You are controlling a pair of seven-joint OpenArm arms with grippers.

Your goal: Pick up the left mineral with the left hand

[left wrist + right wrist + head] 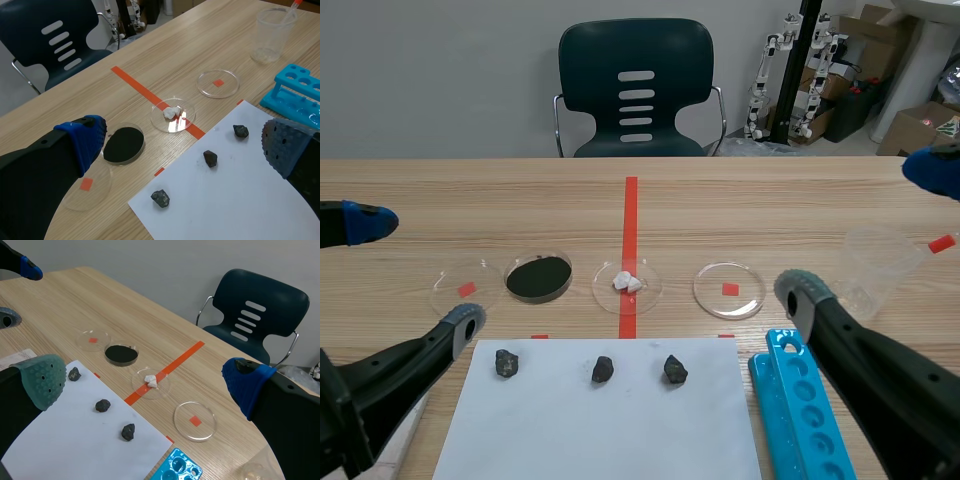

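Hovering with the left jaws spread wide, nothing held, and pointing nearly level, the left mineral (160,198) lying lower down and to the right, near the white paper's (240,200) edge.

Lab bench: petri dishes (728,289), test-tube rack (803,405), beaker (876,268).
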